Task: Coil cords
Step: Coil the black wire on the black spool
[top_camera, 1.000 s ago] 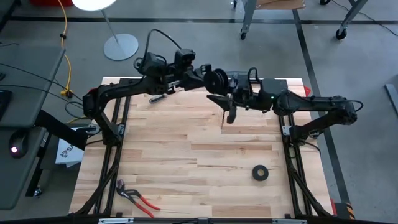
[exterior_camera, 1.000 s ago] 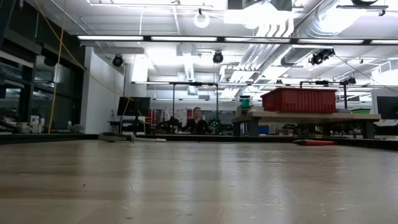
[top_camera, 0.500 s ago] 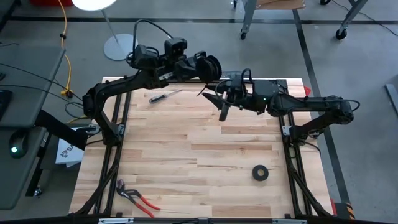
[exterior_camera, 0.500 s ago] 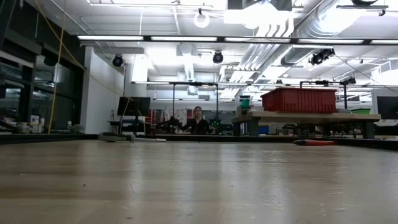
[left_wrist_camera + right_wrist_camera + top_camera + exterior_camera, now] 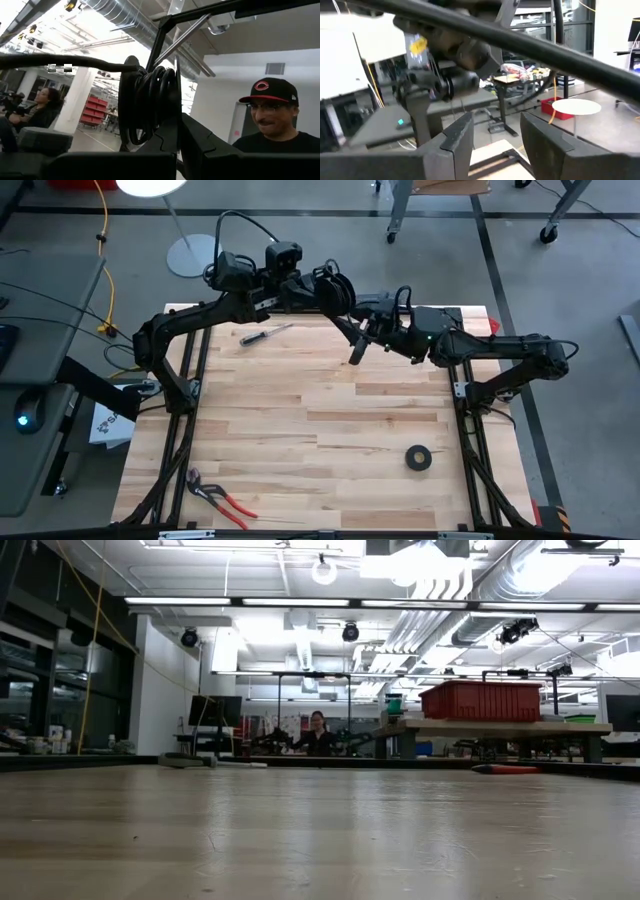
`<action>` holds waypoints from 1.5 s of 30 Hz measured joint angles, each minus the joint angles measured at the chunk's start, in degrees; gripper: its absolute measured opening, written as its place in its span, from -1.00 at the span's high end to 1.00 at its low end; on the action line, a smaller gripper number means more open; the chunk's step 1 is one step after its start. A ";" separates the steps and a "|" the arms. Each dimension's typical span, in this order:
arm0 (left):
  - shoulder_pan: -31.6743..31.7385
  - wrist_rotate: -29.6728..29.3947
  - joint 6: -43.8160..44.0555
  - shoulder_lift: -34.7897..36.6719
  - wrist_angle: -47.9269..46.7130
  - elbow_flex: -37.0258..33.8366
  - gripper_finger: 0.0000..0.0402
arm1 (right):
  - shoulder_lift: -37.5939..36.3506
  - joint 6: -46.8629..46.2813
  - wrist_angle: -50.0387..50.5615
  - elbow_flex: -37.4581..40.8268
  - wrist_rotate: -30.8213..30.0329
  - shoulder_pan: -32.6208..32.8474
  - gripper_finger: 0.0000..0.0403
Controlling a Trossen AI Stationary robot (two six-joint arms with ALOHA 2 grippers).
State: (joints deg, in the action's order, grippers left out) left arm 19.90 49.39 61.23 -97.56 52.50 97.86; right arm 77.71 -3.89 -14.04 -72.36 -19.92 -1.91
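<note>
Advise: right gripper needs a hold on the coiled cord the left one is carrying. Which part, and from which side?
Grip the loose tail hanging below the cord coil, not the bundle: the loops sit stacked and pinched in the left gripper. The right gripper hovers open just to the coil's right above the table's far edge, so come in from that side, probably closing low on the tail.
</note>
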 joint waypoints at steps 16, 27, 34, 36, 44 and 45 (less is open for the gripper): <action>-0.38 0.65 5.85 0.00 0.14 0.00 1.00 | -0.02 0.83 -6.34 0.00 -1.21 -3.19 0.24; -1.31 0.11 5.59 0.00 0.10 -0.04 1.00 | -0.02 -2.20 -5.09 0.00 2.40 -6.40 0.28; -1.06 -0.57 4.55 0.00 -0.11 -0.04 1.00 | -0.02 -1.58 -5.07 0.00 3.61 -5.35 0.93; -0.78 -1.06 4.35 0.00 -0.21 -0.07 1.00 | -0.02 -2.56 -4.90 0.00 3.65 -4.63 0.97; 2.23 -4.07 1.19 0.00 -0.34 -0.07 1.00 | -0.06 -4.13 -2.95 0.00 3.60 -1.27 1.00; 3.03 -4.22 1.27 0.00 -0.34 -0.07 1.00 | -0.16 -4.15 -2.42 0.00 3.47 -0.74 1.00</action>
State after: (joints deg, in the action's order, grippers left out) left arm 22.93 45.17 62.50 -97.56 52.16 97.80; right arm 77.55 -8.04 -16.47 -72.36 -16.45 -2.66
